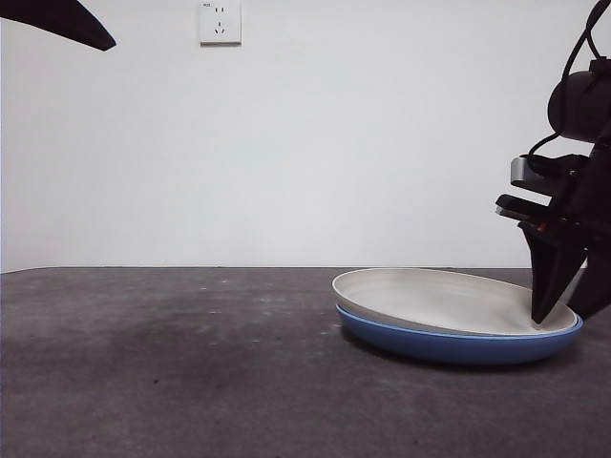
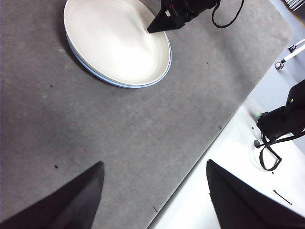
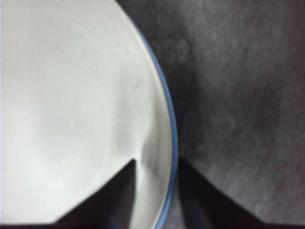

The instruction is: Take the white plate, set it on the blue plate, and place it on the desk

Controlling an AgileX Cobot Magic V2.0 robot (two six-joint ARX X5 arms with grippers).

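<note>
The white plate [image 1: 434, 298] lies in the blue plate [image 1: 449, 345] on the desk [image 1: 172, 372] at the right, tilted with its left edge raised. My right gripper [image 1: 558, 310] straddles the right rim. One jaw presses inside the white plate [image 3: 71, 105], the other stands outside the blue plate's rim [image 3: 170, 119]. It is closing on the white plate's rim. The left wrist view shows both plates [image 2: 116, 40] stacked, a thin blue crescent [image 2: 95, 74] showing along one side. My left gripper [image 2: 155, 164] hangs open high over the desk, far from the plates.
A white wall with a socket [image 1: 220, 22] stands behind the desk. The desk's edge [image 2: 209, 140] runs past a white floor with black cables [image 2: 269, 155]. A black tip of the waiting arm [image 1: 67, 21] shows at the top left.
</note>
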